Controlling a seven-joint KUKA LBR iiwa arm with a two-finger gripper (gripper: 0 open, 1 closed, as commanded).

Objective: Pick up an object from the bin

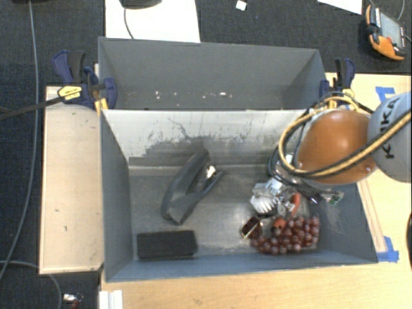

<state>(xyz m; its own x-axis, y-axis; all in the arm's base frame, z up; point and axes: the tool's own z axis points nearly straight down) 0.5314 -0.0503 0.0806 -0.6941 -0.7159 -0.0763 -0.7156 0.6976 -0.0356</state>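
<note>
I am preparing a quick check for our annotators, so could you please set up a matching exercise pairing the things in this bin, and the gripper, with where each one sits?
Things
1. grey stapler
2. black block
3. bunch of dark red grapes
4. gripper

Places
A. lower right of the bin floor in the view
B. right part of the bin, at the upper left edge of the fruit
C. lower left of the floor, by the near wall
D. middle of the floor, lying at a slant

Pairs: 1-D, 2-C, 3-A, 4-B
</note>
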